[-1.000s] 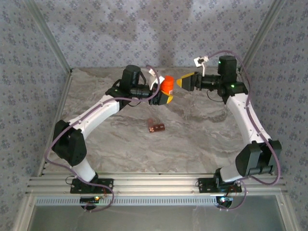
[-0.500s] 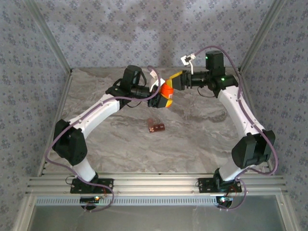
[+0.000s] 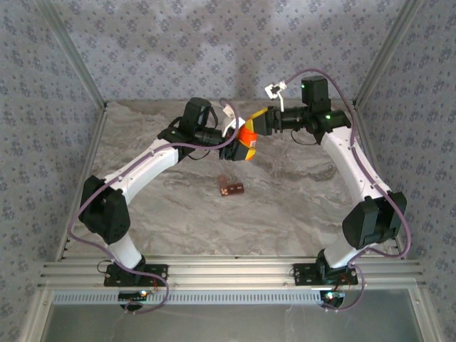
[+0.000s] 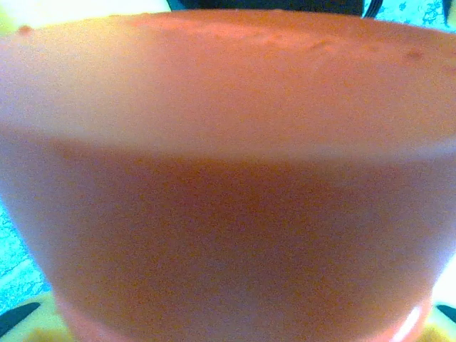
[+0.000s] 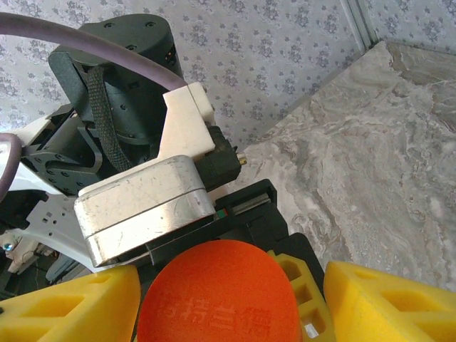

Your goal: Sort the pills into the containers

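One orange bottle (image 3: 247, 132) tight in left pincer (image 3: 244, 142), right pincer (image 3: 255, 121) spread astride its cap (image 5: 217, 292), containers (image 3: 231, 188) apart.

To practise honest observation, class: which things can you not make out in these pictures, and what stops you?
- Left wrist view: bottle so near the lens that it is one orange blur; contents hidden.
- Top view: pill box too small to tell lids or pills.
- Right wrist view: cap and right fingers cut off by the bottom edge.
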